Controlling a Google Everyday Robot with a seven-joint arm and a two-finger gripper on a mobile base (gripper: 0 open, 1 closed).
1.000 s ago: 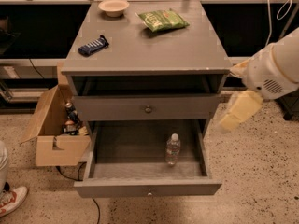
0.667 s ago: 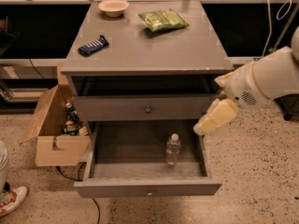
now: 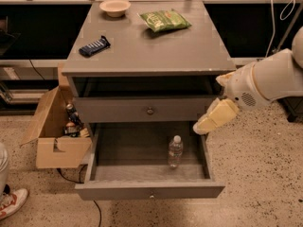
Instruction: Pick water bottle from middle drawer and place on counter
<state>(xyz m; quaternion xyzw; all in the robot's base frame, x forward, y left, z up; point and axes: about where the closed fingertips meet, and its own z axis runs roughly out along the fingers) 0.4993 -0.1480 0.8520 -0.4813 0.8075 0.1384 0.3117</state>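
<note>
Left of the desk a cardboard box (image 3: 52, 141) sits open on the floor with bottles in it, not my business. On the counter (image 3: 142, 56) a dark snack bar (image 3: 94, 46) lies near the left edge, a bowl (image 3: 115, 7) at the back edge left of centre, and a green chip bag (image 3: 164, 20) toward the back right. The front half is bare except for the snack bar, so I judge the bottle can land there. The shallow drawer (image 3: 142, 110) under the top is shut. The middle drawer (image 3: 149, 190) is pulled out past the front edge, which leaves its floor reachable from above. The water bottle (image 3: 175, 151) stands upright in it, right of centre, near the drawer's right wall but apart from it — clear ribbed plastic, white cap, probably light and easy to tip. My gripper (image 3: 204, 125) hangs just below the desk's front right corner, over the drawer's right wall, angled down-left toward the bottle and not touching it. Its jaws are wide open.
</note>
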